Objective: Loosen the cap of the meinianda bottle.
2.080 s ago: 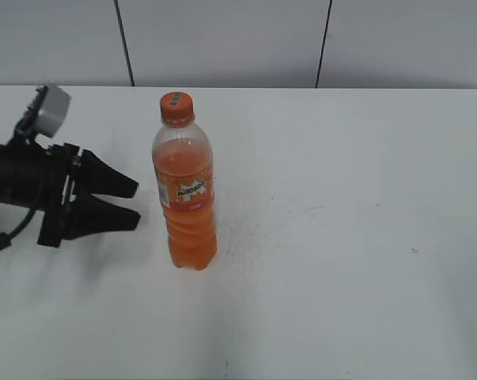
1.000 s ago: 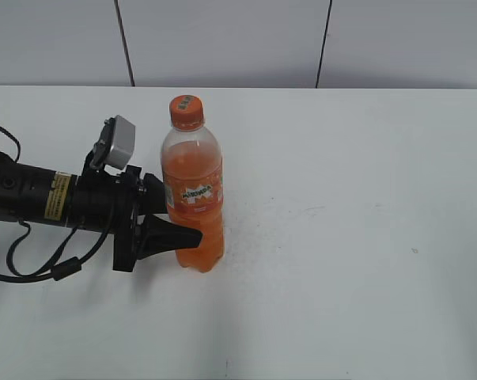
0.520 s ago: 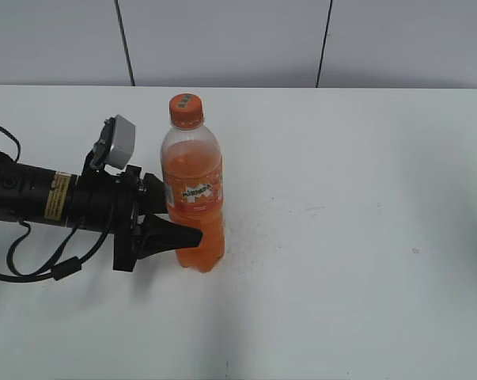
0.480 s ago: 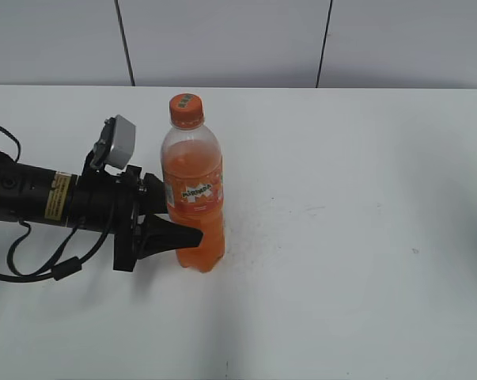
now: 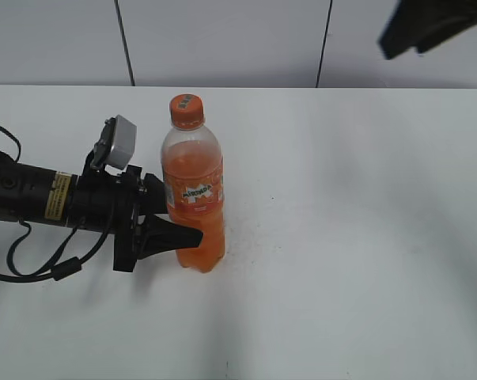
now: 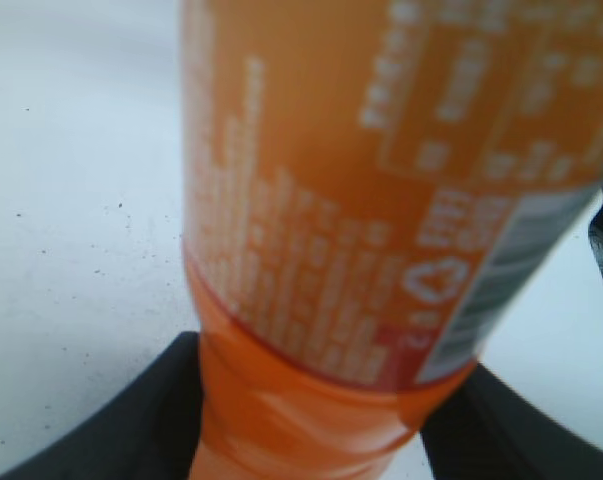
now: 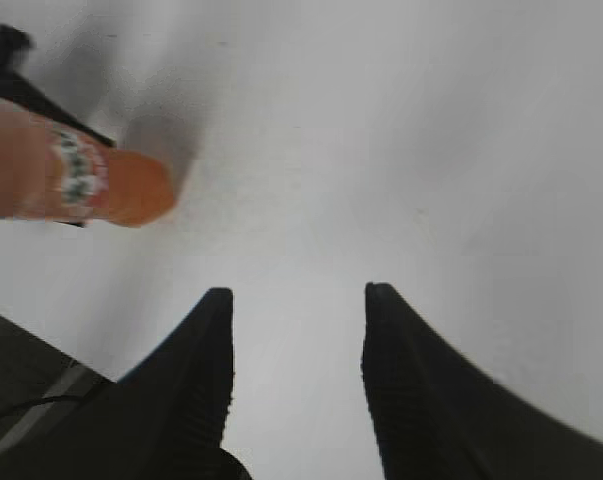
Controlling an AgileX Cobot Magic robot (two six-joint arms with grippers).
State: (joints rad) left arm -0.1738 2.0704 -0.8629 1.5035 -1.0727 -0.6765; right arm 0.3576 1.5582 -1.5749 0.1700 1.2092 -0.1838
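The meinianda bottle [image 5: 193, 198] stands upright on the white table, full of orange drink, with its orange cap [image 5: 186, 109] on top. My left gripper [image 5: 183, 224] comes in from the left and is shut on the bottle's lower body; the left wrist view shows the bottle [image 6: 381, 200] filling the frame with a black finger on each side, around my left gripper [image 6: 311, 420]. My right gripper [image 7: 296, 300] is open and empty, high above the table; the bottle [image 7: 81, 180] lies far off at the upper left of its view. Part of the right arm [image 5: 428, 24] shows at the top right of the exterior view.
The white table [image 5: 341, 237] stretches to the right and front of the bottle. A grey panelled wall [image 5: 222, 39] stands behind the table's far edge. The left arm's cable [image 5: 32, 269] loops on the table at the left.
My left gripper moved right and closed on the bottle about a second ago and has held still since. The right arm has just entered the exterior view at the top right.
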